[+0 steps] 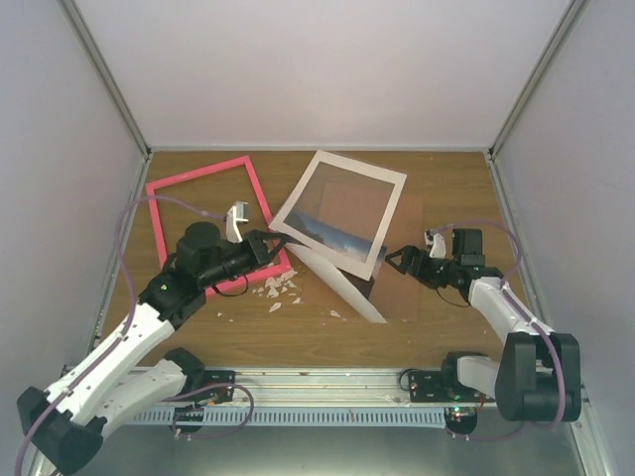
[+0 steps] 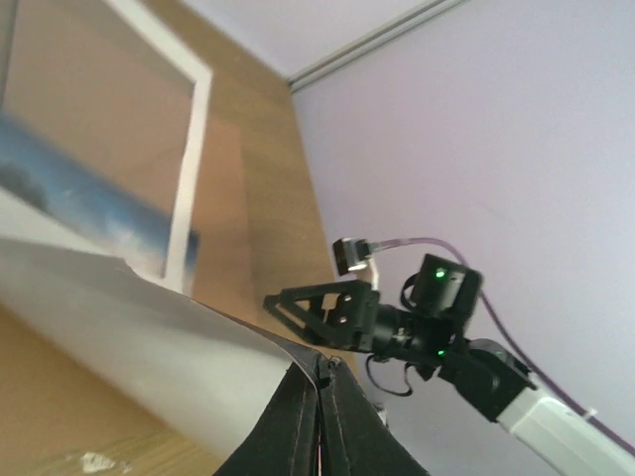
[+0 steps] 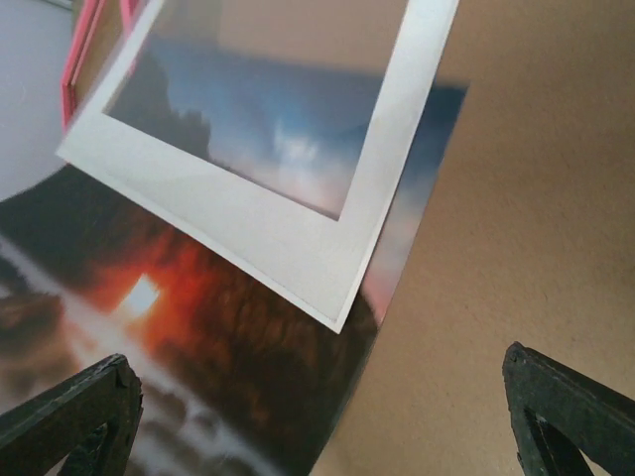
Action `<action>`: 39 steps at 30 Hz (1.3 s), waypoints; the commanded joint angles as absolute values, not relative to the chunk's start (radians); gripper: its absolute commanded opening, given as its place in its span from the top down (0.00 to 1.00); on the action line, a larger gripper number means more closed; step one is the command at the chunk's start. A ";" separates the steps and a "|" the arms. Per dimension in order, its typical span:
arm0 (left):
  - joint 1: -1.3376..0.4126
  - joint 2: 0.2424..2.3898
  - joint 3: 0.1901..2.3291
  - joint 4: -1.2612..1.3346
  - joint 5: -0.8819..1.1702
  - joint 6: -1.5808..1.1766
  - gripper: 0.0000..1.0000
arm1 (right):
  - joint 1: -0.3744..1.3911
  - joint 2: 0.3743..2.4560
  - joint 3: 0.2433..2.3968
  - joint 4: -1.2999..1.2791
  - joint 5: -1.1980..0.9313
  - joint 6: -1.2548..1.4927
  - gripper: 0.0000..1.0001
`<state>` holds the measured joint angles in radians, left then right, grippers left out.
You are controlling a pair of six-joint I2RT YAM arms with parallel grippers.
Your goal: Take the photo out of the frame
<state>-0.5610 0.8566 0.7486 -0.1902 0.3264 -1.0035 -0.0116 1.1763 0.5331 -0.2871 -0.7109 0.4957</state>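
The pink-red frame [image 1: 203,218] lies empty at the left of the table; a corner shows in the right wrist view [image 3: 84,59]. The photo [image 1: 344,290] is curled, white back up, with its far part under the white mat [image 1: 342,213]. My left gripper [image 1: 271,242] is shut on the photo's edge [image 2: 119,337] and holds it off the table; the closed fingertips [image 2: 322,382] pinch it. My right gripper [image 1: 397,263] is open and empty just above the photo's right edge [image 3: 198,377] and the brown backing board [image 3: 516,198].
The white mat [image 3: 298,228] rests tilted on the photo. The brown backing board [image 1: 409,228] lies under both, right of centre. Several white paper scraps [image 1: 278,290] lie near the frame's front corner. Walls enclose the table on three sides.
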 commanded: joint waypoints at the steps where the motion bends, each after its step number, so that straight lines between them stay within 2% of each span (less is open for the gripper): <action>1: -0.563 0.790 0.837 -0.245 0.271 -0.920 0.96 | 0.000 1.177 0.587 -0.304 -0.705 0.458 0.00; 11: -0.563 0.731 0.973 -0.270 0.247 -0.853 0.96 | 0.042 1.195 0.617 -0.294 -0.706 0.440 0.00; 20: -0.563 0.763 1.142 -0.281 0.149 -0.770 0.95 | 0.041 1.196 0.635 -0.290 -0.704 0.436 0.00; 30: -0.559 0.919 1.261 -0.184 0.128 -0.698 0.96 | 0.043 1.187 0.649 -0.298 -0.677 0.424 0.01; 39: -0.493 1.148 1.381 -0.067 0.227 -0.689 0.96 | 0.042 1.162 0.657 -0.325 -0.587 0.409 0.00</action>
<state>-0.5346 1.0924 1.3155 -0.1947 0.1745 -0.7055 0.0345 1.1896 0.6304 -0.2996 -0.6472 0.4328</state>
